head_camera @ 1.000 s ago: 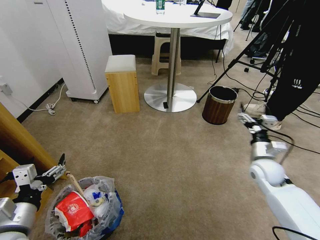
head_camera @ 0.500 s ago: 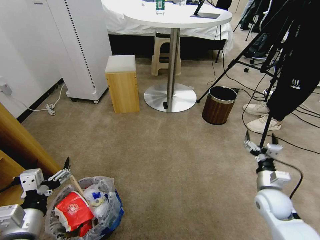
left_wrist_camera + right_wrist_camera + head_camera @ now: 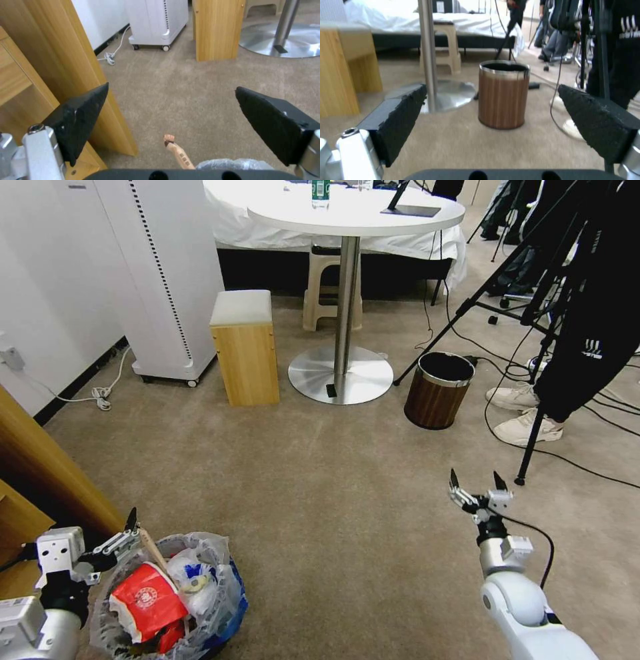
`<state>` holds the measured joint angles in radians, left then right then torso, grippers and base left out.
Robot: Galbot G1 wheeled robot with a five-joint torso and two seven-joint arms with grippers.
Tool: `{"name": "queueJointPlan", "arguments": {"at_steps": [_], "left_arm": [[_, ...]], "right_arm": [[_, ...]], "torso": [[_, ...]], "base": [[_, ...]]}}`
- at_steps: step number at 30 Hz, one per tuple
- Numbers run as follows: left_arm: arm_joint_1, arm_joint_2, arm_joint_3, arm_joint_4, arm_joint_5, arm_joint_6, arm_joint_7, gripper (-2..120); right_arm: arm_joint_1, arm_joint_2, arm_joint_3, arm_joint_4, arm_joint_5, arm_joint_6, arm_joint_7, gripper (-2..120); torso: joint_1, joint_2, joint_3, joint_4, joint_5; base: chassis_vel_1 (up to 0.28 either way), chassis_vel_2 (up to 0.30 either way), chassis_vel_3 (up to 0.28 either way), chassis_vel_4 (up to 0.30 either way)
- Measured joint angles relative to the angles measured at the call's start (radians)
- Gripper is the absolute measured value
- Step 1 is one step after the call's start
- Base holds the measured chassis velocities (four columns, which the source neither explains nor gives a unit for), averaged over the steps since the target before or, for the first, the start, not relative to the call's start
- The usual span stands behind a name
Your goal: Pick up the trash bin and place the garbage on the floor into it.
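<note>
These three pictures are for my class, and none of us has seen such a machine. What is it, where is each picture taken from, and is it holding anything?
It is a wheeled robot with two arms.

The head view looks down from its head at the beige floor. The other two come from cameras on its wrists, looking out between the black fingers.

At the lower left stands the trash bin, lined with a plastic bag and full of garbage: a red paper cup, a wooden stick and crumpled wrappers.

The left gripper is beside the bin's rim, open and empty. The right gripper is above bare carpet, open and empty too. Its camera faces a brown wood-grain bin.
</note>
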<state>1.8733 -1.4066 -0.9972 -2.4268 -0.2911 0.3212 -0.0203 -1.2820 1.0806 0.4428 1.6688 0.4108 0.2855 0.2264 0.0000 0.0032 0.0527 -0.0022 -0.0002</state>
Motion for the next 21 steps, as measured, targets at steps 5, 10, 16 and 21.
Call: {"name": "queueJointPlan", "arguments": {"at_steps": [5, 10, 16, 21], "left_arm": [[0.003, 0.007, 0.0, 0.011, 0.005, 0.0, 0.013, 100], [0.008, 0.015, 0.005, 0.015, 0.017, -0.004, 0.025, 100], [0.006, 0.03, 0.0, 0.015, 0.002, -0.006, 0.027, 100], [-0.005, 0.046, 0.0, 0.033, -0.01, -0.013, 0.023, 100]], "right_arm": [[-0.002, -0.036, 0.012, 0.104, 0.029, -0.052, 0.021, 100], [-0.01, -0.057, 0.026, 0.177, 0.041, -0.09, 0.027, 100], [-0.026, -0.039, 0.031, 0.192, 0.021, -0.097, 0.029, 100], [-0.037, -0.025, 0.034, 0.189, 0.004, -0.093, 0.032, 100]], "torso": [[0.0, 0.0, 0.0, -0.0001, -0.0002], [0.0, 0.0, 0.0, 0.0, 0.0002], [0.0, 0.0, 0.0, 0.0001, 0.0003], [0.0, 0.0, 0.0, -0.0002, 0.0001]], "base": [[0.0, 0.0, 0.0, 0.0], [0.0, 0.0, 0.0, 0.0], [0.0, 0.0, 0.0, 0.0], [0.0, 0.0, 0.0, 0.0]]}}
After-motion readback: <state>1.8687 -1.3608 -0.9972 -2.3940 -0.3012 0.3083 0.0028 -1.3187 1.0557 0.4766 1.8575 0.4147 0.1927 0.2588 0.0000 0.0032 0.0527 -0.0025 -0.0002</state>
